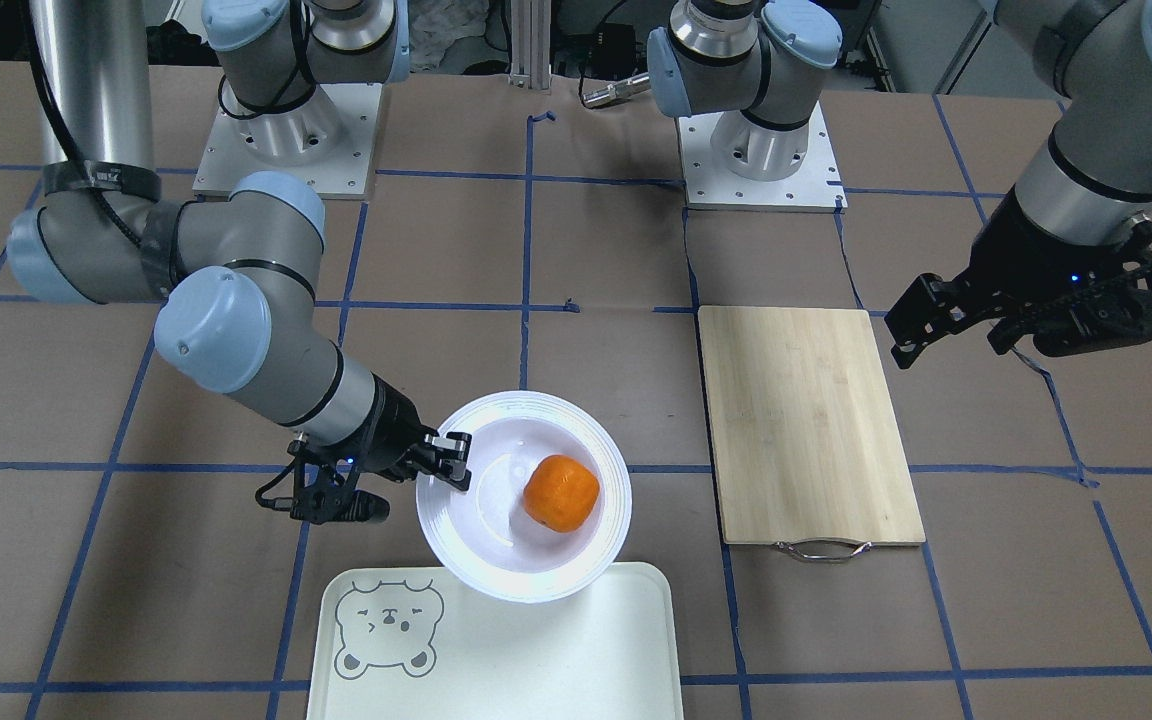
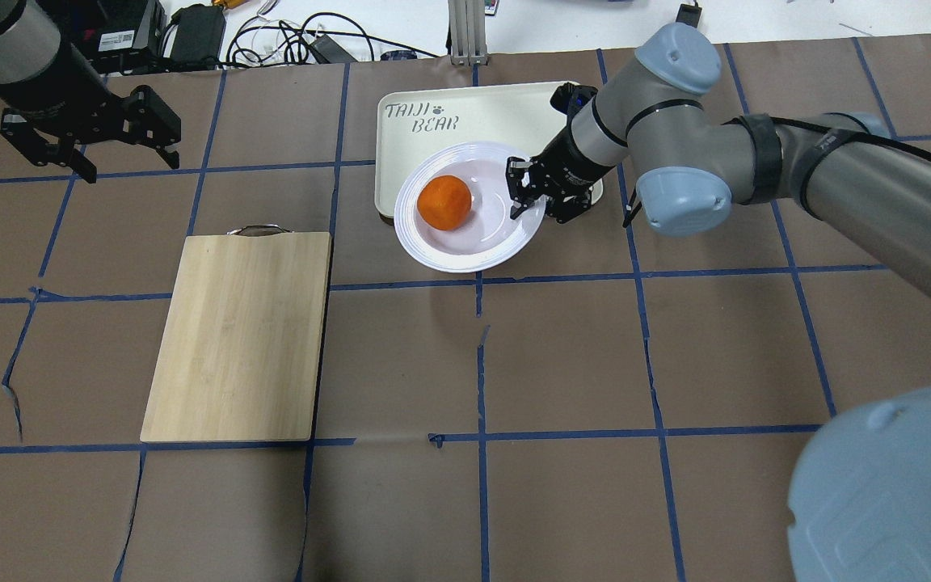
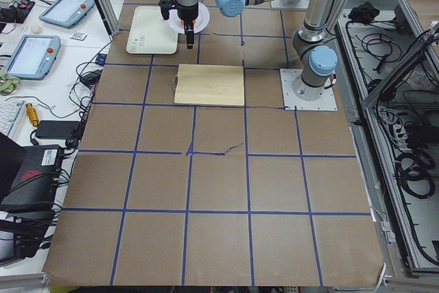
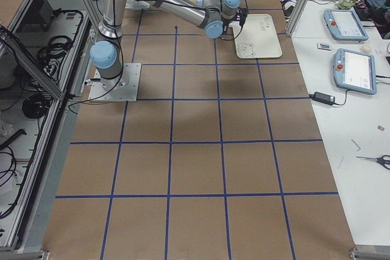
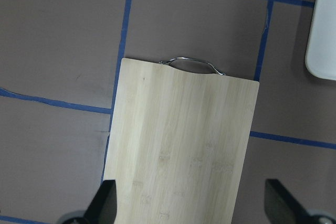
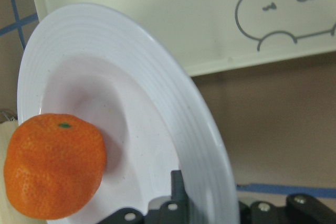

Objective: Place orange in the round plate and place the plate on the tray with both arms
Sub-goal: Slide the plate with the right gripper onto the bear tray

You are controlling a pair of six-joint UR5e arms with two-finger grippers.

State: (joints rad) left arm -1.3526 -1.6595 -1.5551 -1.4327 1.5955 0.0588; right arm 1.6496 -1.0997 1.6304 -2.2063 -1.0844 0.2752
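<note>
In the front-facing view, the right gripper [image 1: 451, 455] has its jaws clamped on the rim of the round plate [image 1: 496, 545]. The orange [image 1: 561, 492] sits in the plate's well on the side away from the grip, and the plate's near edge overlaps the tray [image 1: 536, 650]. Since the plate is held at one side only, the carry should be slow and level so the fruit does not roll.

In the overhead view, the left gripper [image 2: 122, 153] hangs with its jaws spread and empty, well apart from the plate, beyond the wooden board [image 2: 239, 331].

The left wrist view shows only that board between its parted fingers [image 5: 102, 203].

In the right wrist view, the plate looks tilted beside the bear face [image 6: 283, 9]. It is best lowered flat inside the tray's lip before the jaws let go.

The side views are too small to judge the plate's height.
</note>
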